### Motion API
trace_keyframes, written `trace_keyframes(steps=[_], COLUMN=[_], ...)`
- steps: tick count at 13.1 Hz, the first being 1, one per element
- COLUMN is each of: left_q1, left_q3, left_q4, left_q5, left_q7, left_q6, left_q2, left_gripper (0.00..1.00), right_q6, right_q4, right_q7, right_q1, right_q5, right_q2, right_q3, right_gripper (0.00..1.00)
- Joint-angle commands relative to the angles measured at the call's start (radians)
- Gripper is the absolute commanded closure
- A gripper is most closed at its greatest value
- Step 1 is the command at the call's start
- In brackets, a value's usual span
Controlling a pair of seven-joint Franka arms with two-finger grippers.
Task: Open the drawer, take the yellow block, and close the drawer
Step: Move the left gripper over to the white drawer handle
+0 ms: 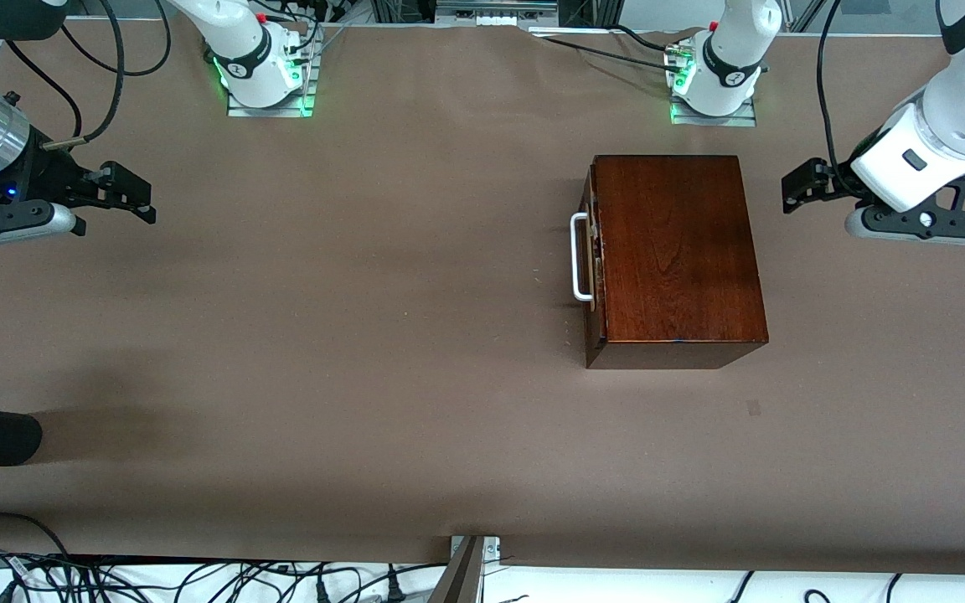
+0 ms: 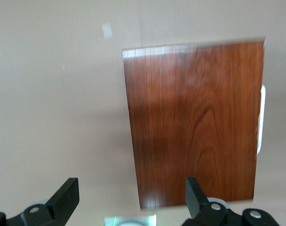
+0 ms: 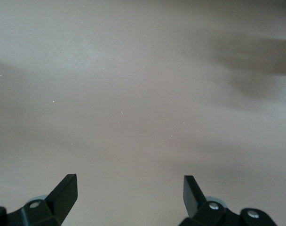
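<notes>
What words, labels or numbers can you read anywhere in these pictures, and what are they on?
No text can be read.
Round dark marks on the right arm's base and the left arm's base: too small to read.
Wooden box, its white handle and the table: no writing.

Front camera: high, facing the arm bases at 12 o'clock. Wrist cameras look straight down at tabletop (image 1: 365, 335); left shares wooden box (image 2: 194, 122) with front.

A wide brown table (image 1: 365, 335) carries two things here: a black cylinder at the right arm's end and a glossy reddish-brown wooden box (image 1: 675, 251) sitting toward the left arm's end, its drawer (image 1: 592, 260) shut, white handle (image 1: 580, 256) facing the right arm's end.
</notes>
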Motion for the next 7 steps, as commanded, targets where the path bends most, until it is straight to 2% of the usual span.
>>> trace_keyframes(steps=[1,3,5,7], left_q1=[-0.051,-0.111,-0.194,-0.310], left_q3=[-0.005,-0.005,-0.005,-0.005], left_q4=[0.018,0.022,0.025,0.032], left_q5=[-0.033,-0.042,-0.053,-0.041], left_q7=[0.003,-0.002,-0.025,-0.132], left_q6=[-0.133,-0.109,0.016,0.118], left_q2=[0.039,0.094,0.163,0.223], left_gripper=[0.00,0.00,0.00,0.00], right_q6=[-0.020,-0.020,-0.020,-0.020], right_q4=[0.020,0.020,0.020,0.020], right_q7=[0.010,0.010,0.010,0.009], right_q1=[0.003,0.003,0.003,0.003], right_q5=[-0.019,-0.019,-0.019,-0.018], right_q2=[0.000,0.000,0.000,0.000], right_q3=[0.000,0.000,0.000,0.000], right_gripper=[0.00,0.00,0.00,0.00])
